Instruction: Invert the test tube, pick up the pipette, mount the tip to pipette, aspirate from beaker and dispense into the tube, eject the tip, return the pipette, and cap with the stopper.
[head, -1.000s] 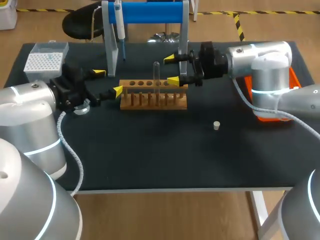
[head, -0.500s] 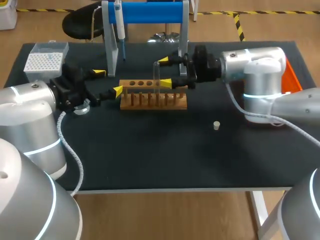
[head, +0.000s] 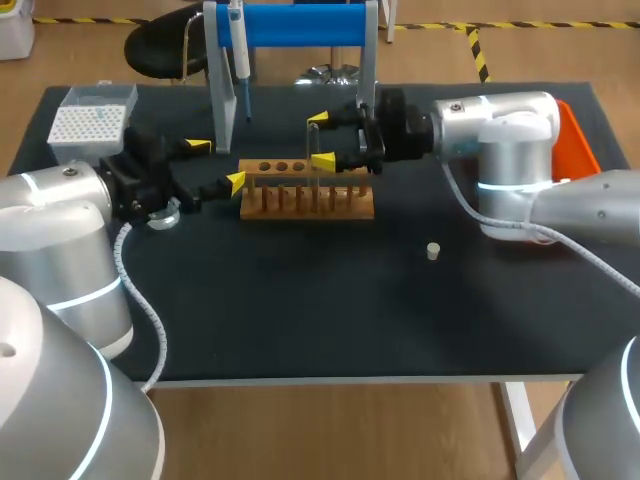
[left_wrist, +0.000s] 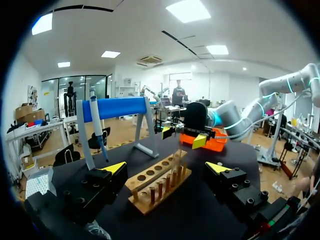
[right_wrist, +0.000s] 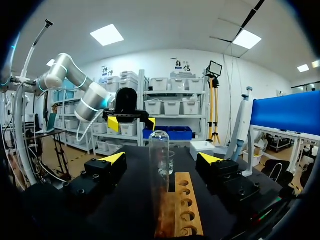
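Head-view clock, 12 o'clock being the far edge. Item 1: wooden rack (head: 307, 190), at 12 o'clock of the table's (head: 330, 300) middle. Item 2: test tube (head: 313, 150), standing upright in the rack with its open end uppermost; three bare holes show on its 9 o'clock side. Item 3: right gripper (head: 320, 140), entering from 3 o'clock, fingers spread to either side of the tube; the right wrist view shows both yellow tips apart from the glass, grasping nothing. Item 4: left gripper (head: 216, 164), at 9 o'clock of the rack, fingers released and empty, the rack's end just ahead of them. Item 5: pipette (head: 238, 50), hanging on the blue stand (head: 300, 25) at 12 o'clock of the rack. Item 6: tip box (head: 90, 120), at the 10 o'clock corner. Item 7: stopper (head: 433, 251), lying alone at 4 o'clock of the rack, well apart from it. Item 8: orange tray (head: 578, 140), at 3 o'clock, largely hidden behind the right arm.
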